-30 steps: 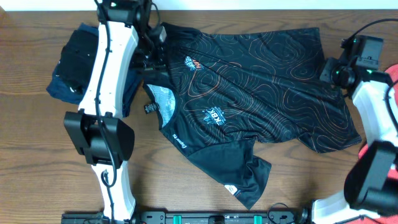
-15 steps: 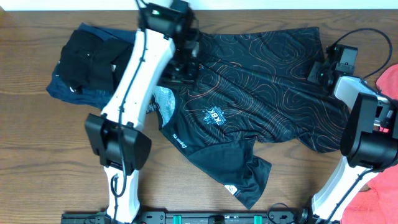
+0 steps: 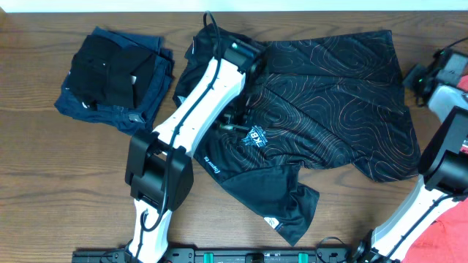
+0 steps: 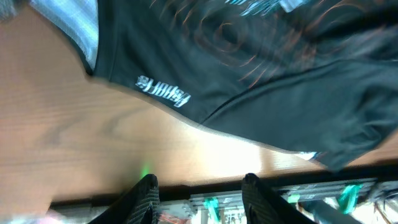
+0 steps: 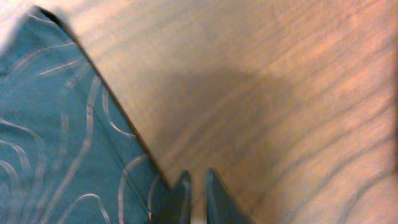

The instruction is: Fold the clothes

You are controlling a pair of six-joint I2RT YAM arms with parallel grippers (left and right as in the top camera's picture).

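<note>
We count one black shirt [image 3: 329, 95] spread mid-table, one dark folded stack [image 3: 113, 77] far left, one coral garment [image 3: 446, 234] at the right edge, bare table [image 3: 58, 190] in front; left gripper [image 4: 200, 194] gapes empty, right gripper [image 5: 198, 193] narrow beside the shirt's hem, grip unclear.

- On the chest of the black shirt [image 3: 329, 95]: small logo [image 3: 254, 135] in white and blue, upside down from overhead; letters resembling "XB", not certain.
- Beside the collar of the same shirt: short white word [image 3: 208, 162], too small to read from overhead.
- Same white word [image 4: 163, 90] in the left wrist view: slanted letters, upside down and blurred, not readable.
- At the sleeve edge: small white tag [image 3: 271, 220], print too small to read.
- No number readable anywhere.
</note>
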